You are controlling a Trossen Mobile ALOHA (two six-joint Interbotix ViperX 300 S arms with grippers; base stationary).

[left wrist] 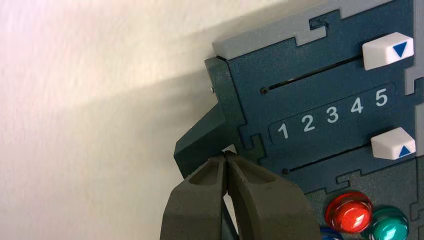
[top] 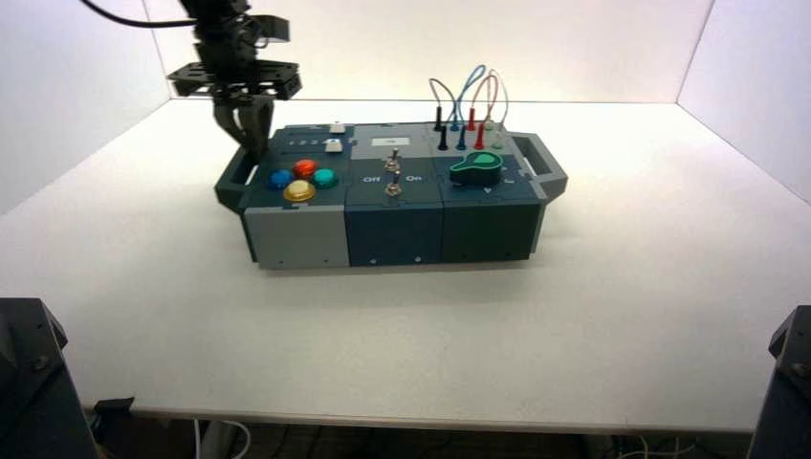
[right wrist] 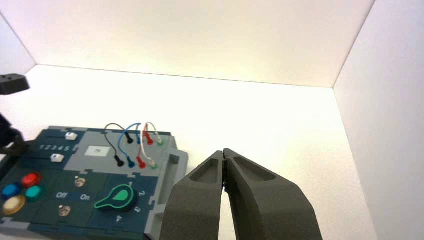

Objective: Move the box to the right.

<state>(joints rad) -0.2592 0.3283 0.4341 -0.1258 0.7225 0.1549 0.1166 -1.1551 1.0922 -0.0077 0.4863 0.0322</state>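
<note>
The long dark grey-blue box [top: 392,206] stands on the white table, a little left of the middle, with grey, navy and green front sections. My left gripper [top: 252,143] is shut and points down at the box's left end handle [top: 232,182]. In the left wrist view its closed tips [left wrist: 226,155] sit at the handle [left wrist: 200,142], over the handle's opening. Beside them are two white sliders [left wrist: 387,50] [left wrist: 392,143], both near the 5 mark. My right gripper [right wrist: 225,152] is shut on nothing and hangs above the table to the right of the box [right wrist: 90,200].
White walls enclose the table at the back and both sides. Bare table [top: 669,220] stretches right of the box to the right wall. Looped wires [top: 469,105] stand up from the box's back right. Dark robot parts [top: 29,382] [top: 789,382] sit at both front corners.
</note>
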